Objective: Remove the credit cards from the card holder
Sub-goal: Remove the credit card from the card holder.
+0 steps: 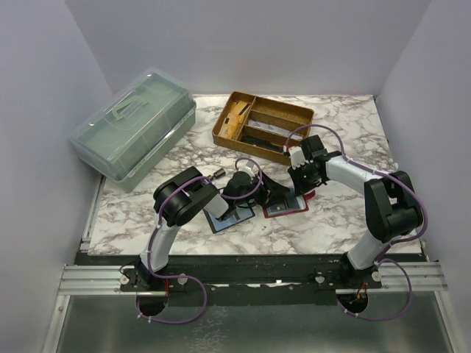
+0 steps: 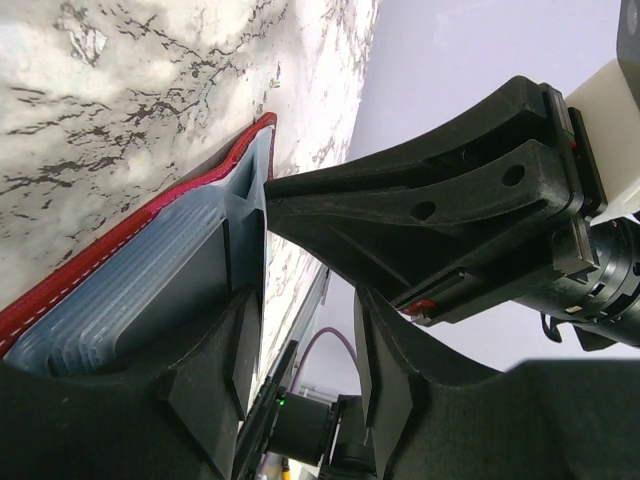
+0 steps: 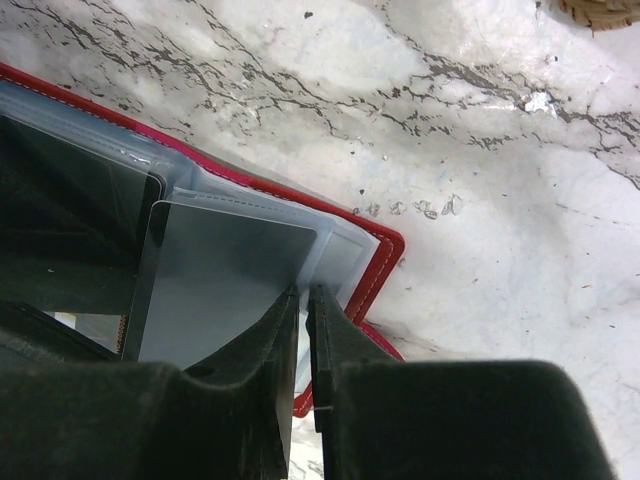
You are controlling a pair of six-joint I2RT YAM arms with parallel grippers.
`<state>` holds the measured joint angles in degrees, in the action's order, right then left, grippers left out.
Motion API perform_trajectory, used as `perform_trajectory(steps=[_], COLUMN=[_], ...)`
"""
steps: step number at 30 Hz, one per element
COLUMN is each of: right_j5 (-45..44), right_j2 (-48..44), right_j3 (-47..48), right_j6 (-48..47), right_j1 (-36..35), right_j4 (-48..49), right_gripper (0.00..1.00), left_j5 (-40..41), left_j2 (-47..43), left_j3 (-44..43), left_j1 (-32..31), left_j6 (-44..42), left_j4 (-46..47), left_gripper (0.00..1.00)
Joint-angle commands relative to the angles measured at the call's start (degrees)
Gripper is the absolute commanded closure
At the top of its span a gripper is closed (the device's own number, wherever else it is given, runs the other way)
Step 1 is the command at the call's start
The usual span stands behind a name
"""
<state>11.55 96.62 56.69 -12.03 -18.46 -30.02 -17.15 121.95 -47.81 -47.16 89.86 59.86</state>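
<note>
The card holder [image 1: 285,206] lies open mid-table, red-edged [image 3: 386,262] with clear plastic sleeves [image 2: 150,290]. A blue-grey credit card [image 3: 230,285] sits partly out of a sleeve. My right gripper [image 3: 305,295] is shut on that card's near edge, with its fingers almost touching; the same gripper [image 1: 298,184] reaches in from the right. My left gripper [image 2: 310,310] has its jaws apart with nothing between them. Its left finger [image 2: 215,370] rests against the stacked sleeves. From the left wrist, the right gripper [image 2: 275,190] points its tip at the holder's corner.
A dark blue flat wallet or card [image 1: 229,218] lies under the left arm. A wooden divided tray [image 1: 263,125] stands at the back and a green lidded plastic box [image 1: 136,129] at the back left. A small dark object [image 1: 219,175] lies near the left wrist.
</note>
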Motion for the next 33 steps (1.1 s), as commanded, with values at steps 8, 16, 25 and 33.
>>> perform_trajectory(steps=[8, 16, 25, 33], right_j5=[-1.39, 2.6, 5.25, 6.44], right_j2=[5.27, 4.56, 4.75, 3.3], right_j3=[-3.51, -2.73, -1.25, -1.37], right_j6=[0.88, 1.89, 3.15, 2.98], right_j1=[-2.9, -2.9, -2.76, -2.07], right_j4=[3.19, 2.16, 0.89, 0.85], right_gripper=[0.67, 0.59, 0.53, 0.48], left_j5=[0.89, 0.71, 1.2, 1.59], left_j2=[2.49, 2.84, 2.77, 2.58], left_j3=[1.35, 1.44, 2.12, 2.98], left_j1=[-0.1, -0.13, -0.1, -0.03], left_j6=[-0.54, -0.37, -0.13, 0.12], left_j4=[-4.92, -4.75, -4.84, -5.09], left_gripper=[0.52, 0.52, 0.56, 0.7])
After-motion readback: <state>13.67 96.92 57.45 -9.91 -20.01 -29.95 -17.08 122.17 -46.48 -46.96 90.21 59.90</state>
